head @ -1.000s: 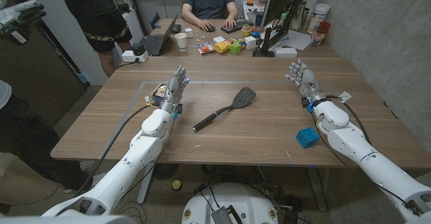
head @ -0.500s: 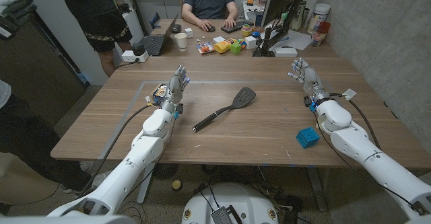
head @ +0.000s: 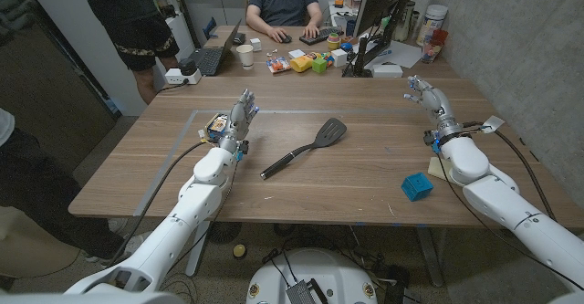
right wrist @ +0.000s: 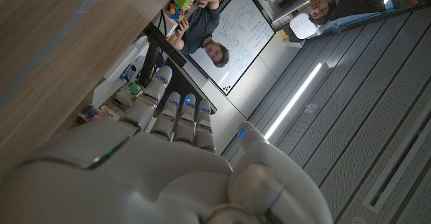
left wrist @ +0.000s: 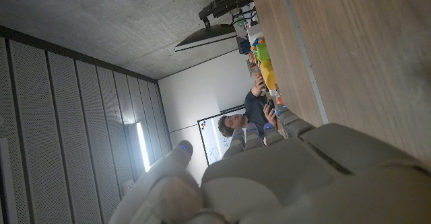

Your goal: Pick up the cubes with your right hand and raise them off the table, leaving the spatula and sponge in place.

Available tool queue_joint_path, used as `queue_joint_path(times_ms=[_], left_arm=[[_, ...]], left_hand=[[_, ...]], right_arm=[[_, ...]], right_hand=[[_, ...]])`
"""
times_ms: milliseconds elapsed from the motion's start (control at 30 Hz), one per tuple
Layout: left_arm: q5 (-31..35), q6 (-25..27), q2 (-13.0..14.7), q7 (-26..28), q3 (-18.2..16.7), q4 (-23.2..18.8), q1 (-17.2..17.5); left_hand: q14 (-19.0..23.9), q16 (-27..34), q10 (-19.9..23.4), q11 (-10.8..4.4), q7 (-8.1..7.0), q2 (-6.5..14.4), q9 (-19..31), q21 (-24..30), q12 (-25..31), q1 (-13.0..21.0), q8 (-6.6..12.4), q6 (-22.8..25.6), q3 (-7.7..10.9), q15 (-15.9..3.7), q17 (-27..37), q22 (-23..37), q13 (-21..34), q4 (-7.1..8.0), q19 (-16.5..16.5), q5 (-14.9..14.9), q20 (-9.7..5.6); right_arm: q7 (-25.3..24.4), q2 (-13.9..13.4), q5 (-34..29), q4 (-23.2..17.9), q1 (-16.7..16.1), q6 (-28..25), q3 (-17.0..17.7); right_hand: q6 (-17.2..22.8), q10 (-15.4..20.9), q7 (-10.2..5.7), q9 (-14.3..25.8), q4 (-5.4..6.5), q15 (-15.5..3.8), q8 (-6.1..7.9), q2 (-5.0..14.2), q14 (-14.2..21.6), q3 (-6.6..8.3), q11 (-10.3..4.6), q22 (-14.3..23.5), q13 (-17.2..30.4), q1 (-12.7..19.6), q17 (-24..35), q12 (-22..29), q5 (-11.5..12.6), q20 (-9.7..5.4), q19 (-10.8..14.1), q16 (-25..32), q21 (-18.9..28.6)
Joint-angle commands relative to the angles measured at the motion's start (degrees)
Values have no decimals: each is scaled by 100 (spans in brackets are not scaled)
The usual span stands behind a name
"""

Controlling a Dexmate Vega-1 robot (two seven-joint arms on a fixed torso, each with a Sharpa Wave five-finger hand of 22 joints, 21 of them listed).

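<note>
- Blue cube (head: 416, 186) sitting on the wooden table (head: 338, 172), near the front edge on the right side, just beside the right forearm and touched by nothing.
- Right hand (head: 429, 99) up over the far right part of the table, well apart from the cube, fingers partly bent, holding nothing; seen from its own wrist camera (right wrist: 168, 150) with fingers reaching out together.
- Black spatula (head: 306, 146) lying at mid-table, blade toward the far side, handle angled toward the near left.
- Left hand (head: 239, 120) held level over the left part of the table, fingers extended, empty; back of it also in its wrist view (left wrist: 283, 163).
- Person (head: 285, 7) seated at the desk behind.
</note>
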Motion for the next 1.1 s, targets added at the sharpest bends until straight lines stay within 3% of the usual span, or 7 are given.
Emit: queue_joint_path(times_ms=[33,400,733,1100], left_arm=[[53,18,-66,-149,-46,152,-123],[93,0,-100,-209,-83,199,-161],[125,16,-93,-237,-92,164,-157],[164,52,-95,-263,-58,146,-188]], left_hand=[[-45,42,-65,9,31,574,9,19,19,1,31,-28,41,-21,11,21,29,19,-18,31,1],[-46,45,-70,4,30,571,9,21,17,-1,30,-31,42,-21,11,21,29,19,-18,31,0],[-50,46,-73,7,26,566,9,21,17,-3,29,-33,40,-23,11,21,29,19,-21,31,0],[-50,50,-73,16,30,556,9,23,17,-6,29,-34,36,-19,11,21,29,18,-21,30,0]], right_arm=[[-635,-301,-829,-530,-409,-89,313],[-1170,-361,-1388,-1043,-926,-55,873],[-1658,-344,-2094,-1739,-1737,-418,1668],[-1914,22,-2918,-2397,-2506,-677,2504]], right_hand=[[137,124,15,20,-70,4,46,-39,150,7,27,14,20,82,14,17,-26,69,154,32,64],[317,274,13,25,-140,8,45,-106,391,13,45,15,23,127,20,20,-42,128,497,48,126],[444,273,-131,26,-257,-14,36,-125,428,60,-140,15,24,243,12,-23,-44,172,621,0,111],[518,310,-237,29,-316,-32,21,-136,494,82,-229,12,25,287,18,-35,-54,256,741,-10,100]])
